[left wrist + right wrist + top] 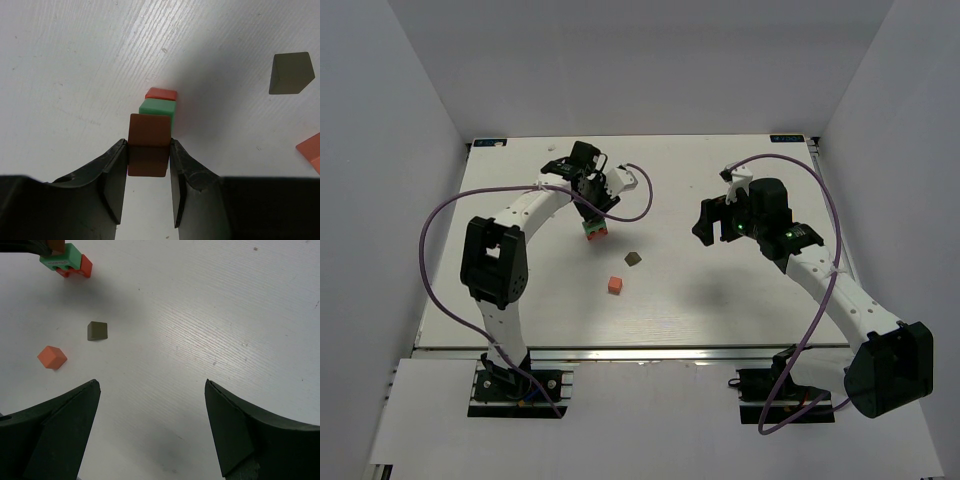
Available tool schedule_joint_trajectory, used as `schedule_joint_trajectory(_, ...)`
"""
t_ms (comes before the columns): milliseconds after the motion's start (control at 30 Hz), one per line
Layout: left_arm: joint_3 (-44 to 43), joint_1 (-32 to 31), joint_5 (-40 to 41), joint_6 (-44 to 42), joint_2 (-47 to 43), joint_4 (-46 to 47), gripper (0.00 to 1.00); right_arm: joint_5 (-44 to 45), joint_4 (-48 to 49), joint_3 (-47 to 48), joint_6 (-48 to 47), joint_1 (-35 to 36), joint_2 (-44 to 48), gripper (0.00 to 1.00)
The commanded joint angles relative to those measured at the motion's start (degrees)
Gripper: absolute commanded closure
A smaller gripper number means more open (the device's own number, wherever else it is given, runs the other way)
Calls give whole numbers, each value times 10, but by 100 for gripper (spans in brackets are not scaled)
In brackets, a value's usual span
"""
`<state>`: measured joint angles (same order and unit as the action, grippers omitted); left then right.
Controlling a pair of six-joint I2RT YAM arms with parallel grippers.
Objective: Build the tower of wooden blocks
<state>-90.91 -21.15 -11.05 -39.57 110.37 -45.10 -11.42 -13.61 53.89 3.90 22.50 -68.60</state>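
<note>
My left gripper is shut on a dark brown block and holds it on top of the mint-green slab, which sits on the red notched piece. This short tower stands left of centre on the table. The other dark brown piece and the orange cube lie loose just right and in front of it; both show in the right wrist view, brown piece, cube. My right gripper is wide open and empty, hovering right of centre.
The white table ends at a metal rail along its near edge. White walls stand on three sides. Purple cables loop from both arms over the table.
</note>
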Motion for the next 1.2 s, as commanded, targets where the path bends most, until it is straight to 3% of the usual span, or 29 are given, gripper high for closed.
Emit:
schedule_joint_trajectory(0, -25, 2, -10, 2, -11, -4, 70, 6, 9, 3, -9, -2, 16, 11)
schedule_joint_trajectory(900, -27, 2, -6, 13, -14, -17, 66, 10, 10, 2, -10, -1, 15, 11)
schedule_joint_trajectory(1167, -23, 2, -2, 5, -15, -17, 61, 7, 12, 1, -10, -1, 14, 11)
